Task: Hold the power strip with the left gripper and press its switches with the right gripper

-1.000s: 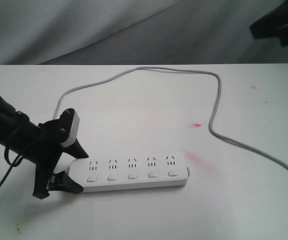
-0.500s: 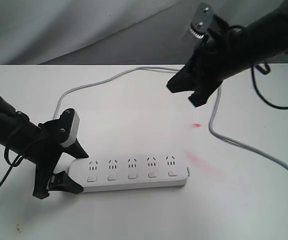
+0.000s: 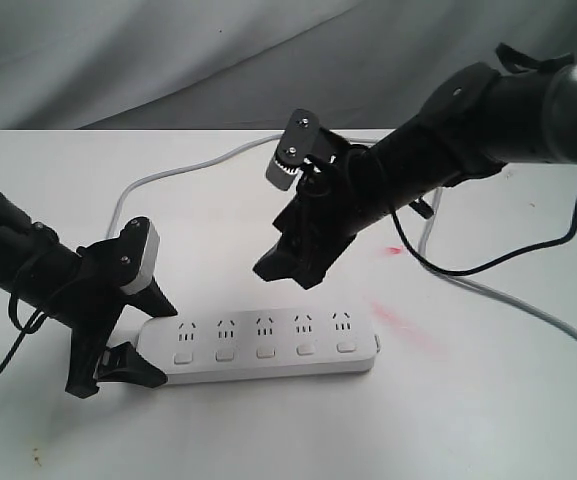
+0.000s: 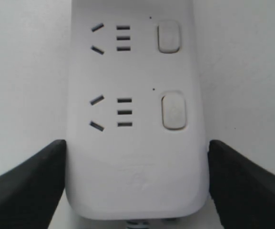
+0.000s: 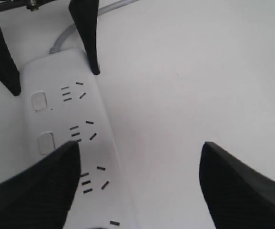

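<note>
five white switches (image 3: 265, 352) run in a row along the near edge of the power strip (image 3: 268, 332), one below each outlet. the strip lies flat on the white bench (image 3: 488, 420), near the middle, its length going left to right. its grey cord (image 3: 268, 145) leaves the left end, loops toward the far side and trails off to the right.

the left claw (image 3: 161, 343) straddles the strip's left end. in the left wrist view its black fingers (image 4: 27, 181) press against the two long edges, so it is gripping the strip.

the right claw (image 3: 290, 268) hangs in the air just beyond the far edge of the strip, over its middle outlets, touching nothing. the right wrist view shows its fingers (image 5: 37, 191) spread wide with nothing between them, the strip lying below. two faint red marks (image 3: 396, 250) show on the bench to the right.
</note>
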You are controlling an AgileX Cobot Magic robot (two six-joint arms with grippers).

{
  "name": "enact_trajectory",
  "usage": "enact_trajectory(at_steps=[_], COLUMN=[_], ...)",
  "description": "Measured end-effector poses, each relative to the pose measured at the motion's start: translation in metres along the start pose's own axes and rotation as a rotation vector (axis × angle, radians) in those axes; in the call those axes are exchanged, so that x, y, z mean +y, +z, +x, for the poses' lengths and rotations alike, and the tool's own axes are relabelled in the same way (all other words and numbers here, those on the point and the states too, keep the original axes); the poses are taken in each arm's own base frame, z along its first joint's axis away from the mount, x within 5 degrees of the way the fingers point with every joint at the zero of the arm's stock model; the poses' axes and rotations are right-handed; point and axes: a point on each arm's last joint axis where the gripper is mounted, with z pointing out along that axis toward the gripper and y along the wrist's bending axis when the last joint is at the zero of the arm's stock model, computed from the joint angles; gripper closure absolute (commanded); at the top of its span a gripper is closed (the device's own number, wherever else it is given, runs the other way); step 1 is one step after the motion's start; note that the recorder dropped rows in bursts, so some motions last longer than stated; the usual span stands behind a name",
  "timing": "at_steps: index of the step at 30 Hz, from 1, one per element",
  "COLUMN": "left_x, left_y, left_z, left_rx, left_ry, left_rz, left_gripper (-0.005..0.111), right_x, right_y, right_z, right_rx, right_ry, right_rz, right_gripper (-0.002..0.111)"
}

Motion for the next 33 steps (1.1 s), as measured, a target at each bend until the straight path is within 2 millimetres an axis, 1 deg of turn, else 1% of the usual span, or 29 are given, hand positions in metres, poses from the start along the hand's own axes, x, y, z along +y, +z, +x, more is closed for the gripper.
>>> enact_trajectory(at_steps=[8,14,23,31,33], left_x=[0.000,0.000,0.000,0.000,0.000], left_y=[0.000,0.000,0.000,0.000,0.000], left_z=[0.000,0.000,0.000,0.000,0.000], left_rx=[-0.001,-0.001,-0.001,-0.001,-0.001], left_ry=[-0.001,-0.001,-0.001,-0.001,-0.001], left_rz=[-0.001,-0.001,-0.001,-0.001,-0.001], left_gripper=[0.064,0.064,0.064,0.064,0.064], right_x=[0.021,0.032,0.046,0.049,0.049], right_y=[0.030,0.051,0.065,0.085,0.087], right_z=[-0.010,-0.011,-0.018,-0.010,-0.011], right_rx=[-0.013,-0.025,-0.052,-0.031,-0.044], right_ry=[-0.066,-0.116,-0.198,-0.204,-0.198], right_rz=[-0.037,-0.072,-0.083,-0.080,-0.075], right_gripper=[0.042,0.042,0.042,0.042,0.042])
